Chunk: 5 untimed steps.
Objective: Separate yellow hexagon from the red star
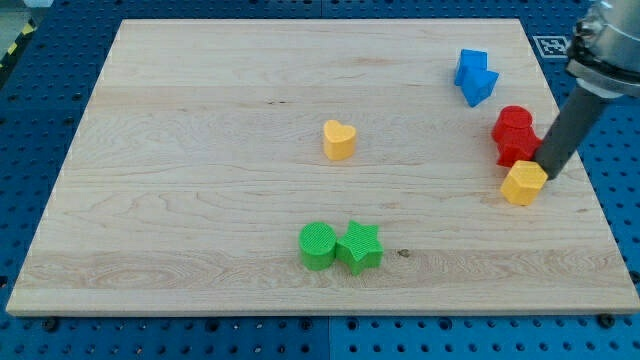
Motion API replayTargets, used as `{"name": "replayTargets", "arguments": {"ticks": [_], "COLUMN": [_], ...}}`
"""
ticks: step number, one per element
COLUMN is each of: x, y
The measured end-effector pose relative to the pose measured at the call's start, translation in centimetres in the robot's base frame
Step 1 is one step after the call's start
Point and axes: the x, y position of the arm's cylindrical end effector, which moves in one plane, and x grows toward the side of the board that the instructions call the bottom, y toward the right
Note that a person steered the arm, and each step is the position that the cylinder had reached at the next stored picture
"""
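Note:
The yellow hexagon (524,183) lies near the board's right edge. Just above it, touching or nearly touching, is the red star (518,146), with a red round block (514,120) pressed against the star's top side. My tip (548,174) stands at the hexagon's upper right corner, touching it, just right of the red star's lower part. The dark rod slants up to the view's top right.
Two blue blocks (475,76) sit together at the upper right. A yellow heart (339,139) is near the middle. A green cylinder (318,245) and a green star (359,247) touch at the lower middle. The wooden board's right edge (590,190) is close to the hexagon.

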Motion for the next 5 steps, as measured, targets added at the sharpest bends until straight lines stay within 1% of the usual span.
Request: {"name": "replayTargets", "arguments": {"ticks": [2,3,5], "x": [3.1,3.6,3.2], "y": [0.8,-0.2,-0.8]}}
